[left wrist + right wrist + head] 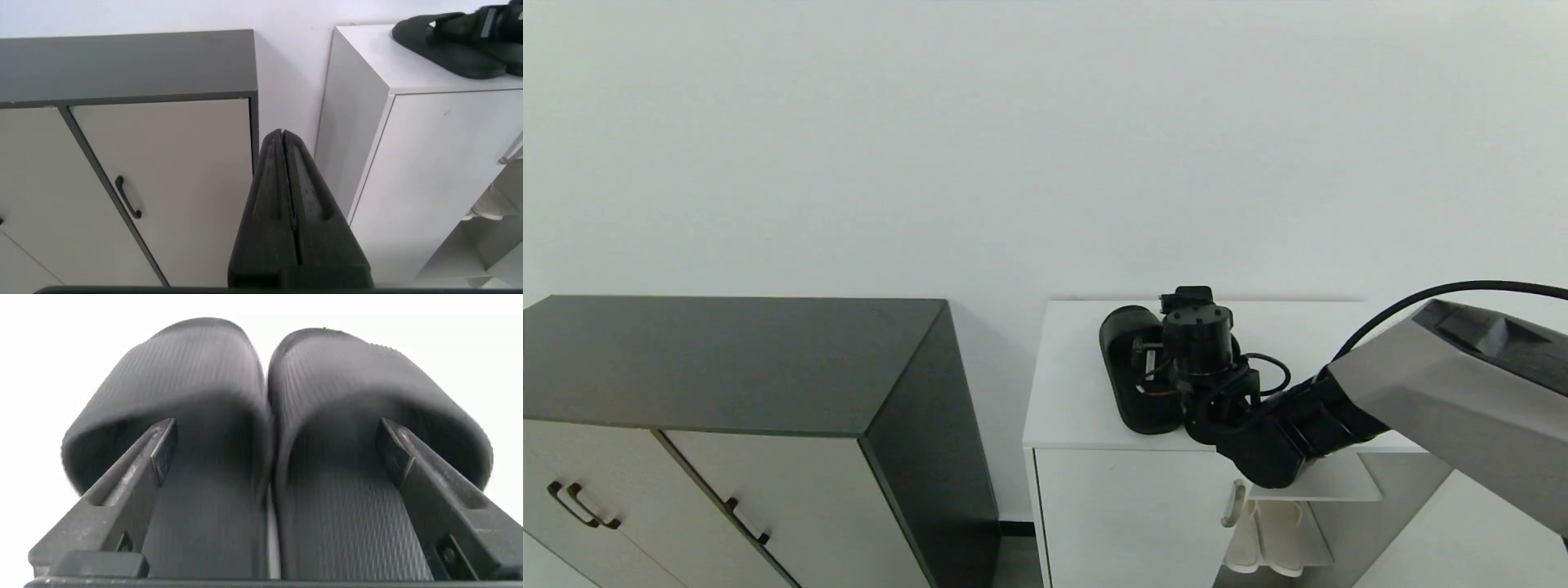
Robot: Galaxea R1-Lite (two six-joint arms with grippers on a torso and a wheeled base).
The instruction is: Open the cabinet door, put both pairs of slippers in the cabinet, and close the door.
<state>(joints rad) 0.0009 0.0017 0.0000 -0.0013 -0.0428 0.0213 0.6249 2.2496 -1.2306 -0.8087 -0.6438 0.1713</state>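
A pair of black slippers lies side by side on top of the white cabinet. My right gripper is open at the pair, one finger inside each slipper's strap opening. The black slippers touch along their inner edges. The cabinet's right compartment stands open, and a white pair of slippers rests on a lower shelf inside. My left gripper is shut on nothing, low in front of the gap between the two cabinets, with the black slippers far off.
A dark-topped cabinet with light doors and dark handles stands left of the white one, with a narrow gap between. A white shelf sits above the white slippers. The open white door panel lies at the lower right.
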